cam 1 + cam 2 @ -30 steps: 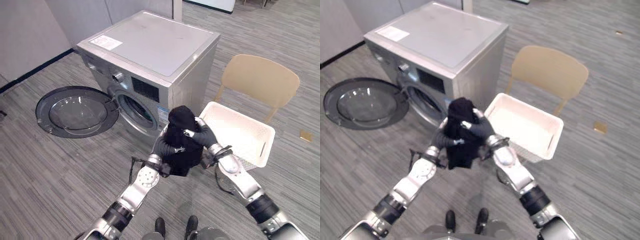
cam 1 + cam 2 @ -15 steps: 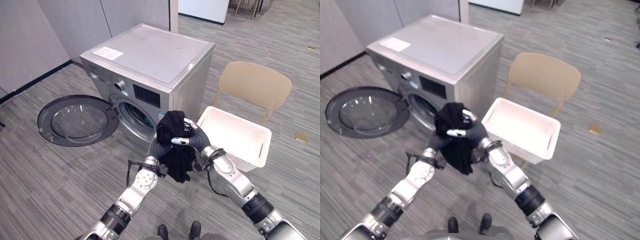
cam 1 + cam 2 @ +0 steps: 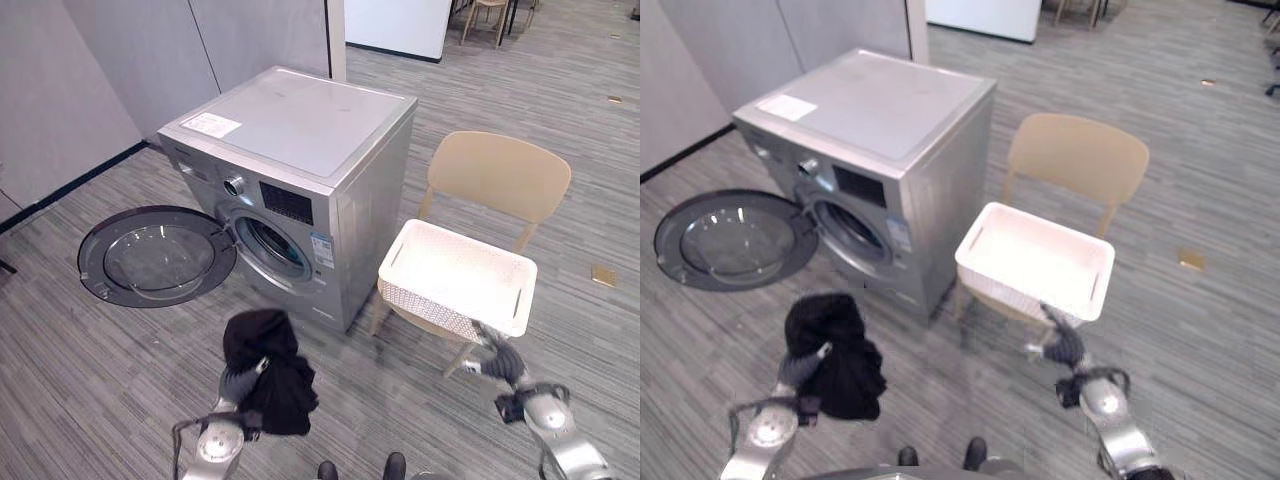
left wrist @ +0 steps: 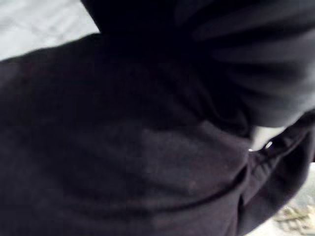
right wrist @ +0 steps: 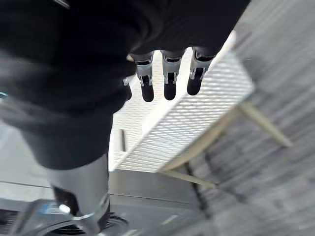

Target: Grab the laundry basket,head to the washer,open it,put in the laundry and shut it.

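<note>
Left hand [image 3: 243,383] sits low in the left eye view, near the bottom edge, with a bundle of black laundry [image 3: 268,368] bunched over and around it; its fingers are buried in the cloth, and they clasp it. Behind the bundle stands the silver washer [image 3: 300,150], its round door [image 3: 158,255] swung wide open to the robot's left and the drum opening [image 3: 272,250] showing dark. To the washer's right, a white laundry basket [image 3: 458,280] rests on the seat of a tan chair [image 3: 498,178]. The right hand [image 3: 500,357] hangs just below the near edge of the basket, apart from it.

From the right eye view the same layout shows: the black laundry is low on the left over the grey floor [image 3: 1200,330], well short of the washer's opening, and the right hand is below the basket's front rim.

Dark cloth covers the left wrist view, folds of the black laundry pressed close, with a pale sliver of floor at one corner.

Looking along the right hand, the right wrist view has the fingers [image 5: 169,73] straight and relaxed, holding nothing, with the perforated wall of the basket and the chair's legs [image 5: 263,123] past them.
</note>
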